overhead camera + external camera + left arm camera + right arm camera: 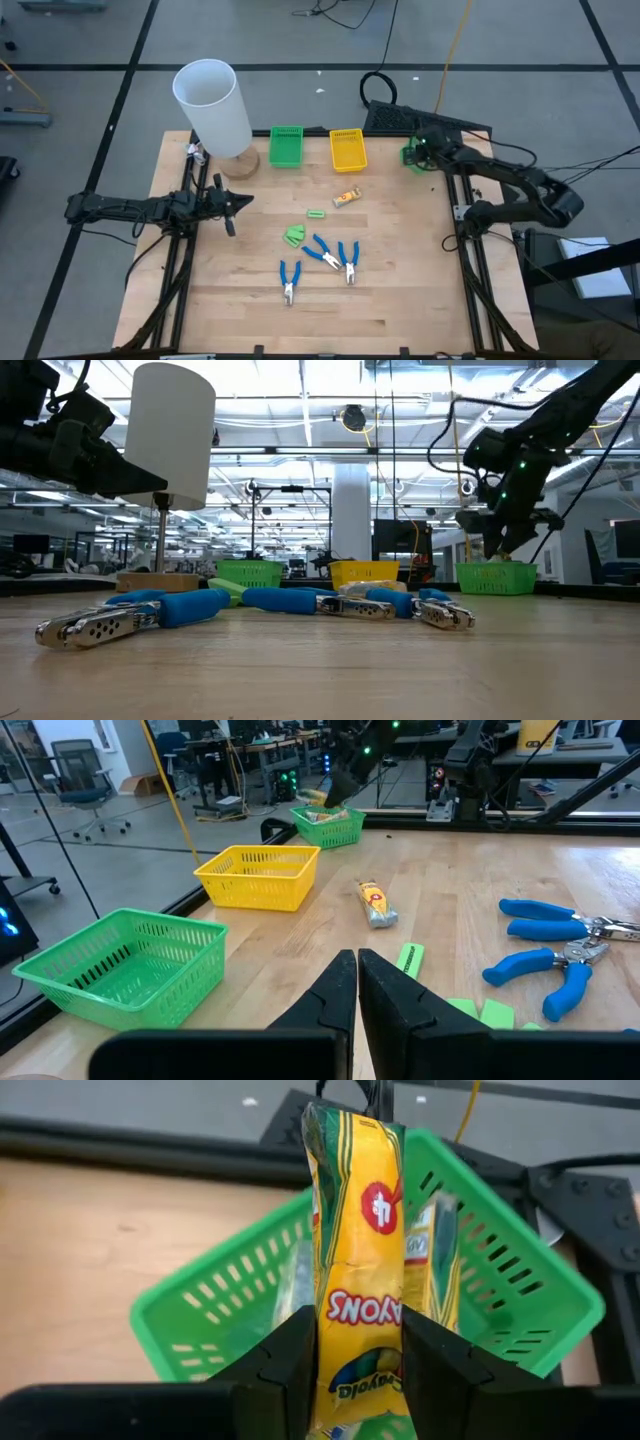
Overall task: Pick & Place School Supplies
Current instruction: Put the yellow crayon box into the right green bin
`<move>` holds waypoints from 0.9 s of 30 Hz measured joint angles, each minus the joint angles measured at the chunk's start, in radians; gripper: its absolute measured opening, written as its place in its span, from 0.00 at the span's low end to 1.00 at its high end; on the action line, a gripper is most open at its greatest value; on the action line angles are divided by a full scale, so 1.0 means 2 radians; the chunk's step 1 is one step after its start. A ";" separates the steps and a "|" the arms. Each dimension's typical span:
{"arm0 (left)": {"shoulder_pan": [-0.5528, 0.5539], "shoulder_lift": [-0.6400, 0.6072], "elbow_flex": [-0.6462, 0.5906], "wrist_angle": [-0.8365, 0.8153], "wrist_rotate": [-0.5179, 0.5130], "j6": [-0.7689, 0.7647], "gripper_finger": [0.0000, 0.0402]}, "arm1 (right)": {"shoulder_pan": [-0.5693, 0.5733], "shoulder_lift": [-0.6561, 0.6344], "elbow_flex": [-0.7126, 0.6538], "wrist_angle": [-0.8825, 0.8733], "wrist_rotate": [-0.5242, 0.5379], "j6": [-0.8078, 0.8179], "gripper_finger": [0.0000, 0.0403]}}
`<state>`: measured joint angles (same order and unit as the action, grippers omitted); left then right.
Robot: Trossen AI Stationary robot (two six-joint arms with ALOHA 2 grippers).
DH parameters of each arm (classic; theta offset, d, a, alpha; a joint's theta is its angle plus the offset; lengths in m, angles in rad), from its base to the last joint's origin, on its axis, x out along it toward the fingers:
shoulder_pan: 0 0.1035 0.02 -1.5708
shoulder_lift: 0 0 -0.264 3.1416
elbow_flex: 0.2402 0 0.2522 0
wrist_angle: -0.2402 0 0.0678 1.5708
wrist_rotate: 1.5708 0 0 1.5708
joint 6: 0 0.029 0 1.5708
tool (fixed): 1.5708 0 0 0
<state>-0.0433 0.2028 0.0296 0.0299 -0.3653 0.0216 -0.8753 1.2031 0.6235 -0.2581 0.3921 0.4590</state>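
My right gripper [360, 1325] is shut on a yellow crayon pack [358, 1210] over a green bin [510, 1315] at the table's far right corner [415, 155]; that bin holds more packs [432, 1260]. Another crayon pack [347, 197] lies flat mid-table. Near it lie light-green pieces [294, 236] and three blue-handled pliers [322, 252]. My left gripper [232, 205] hovers shut at the table's left side, touching nothing. My right gripper pinches the crayon pack between its two fingers by the pack's printed end [362, 1342]. The fingers slant down from the table's right side and lie along the pack, which sticks out past the fingertips over the green bin. Whether its far end touches the bin's contents cannot be told.
A tall white cylinder [212, 105] on a wooden base stands at the far left. A green slotted bin [286, 146] and a yellow one [348, 150] sit along the far edge. Bare wood lies along the table's near edge.
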 joint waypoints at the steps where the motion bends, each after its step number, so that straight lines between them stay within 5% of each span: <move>1: 0.000 0.000 0.000 0.000 0.000 0.000 0.05 | 0.000 0.006 0.000 0.000 0.000 0.000 0.29; 27: 0.000 0.000 0.000 0.000 0.000 0.000 0.05 | 0.000 0.021 0.000 0.011 0.001 -0.017 0.48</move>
<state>-0.0433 0.2028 0.0296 0.0299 -0.3653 0.0219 -0.8753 1.2461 0.6231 -0.2363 0.3948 0.4252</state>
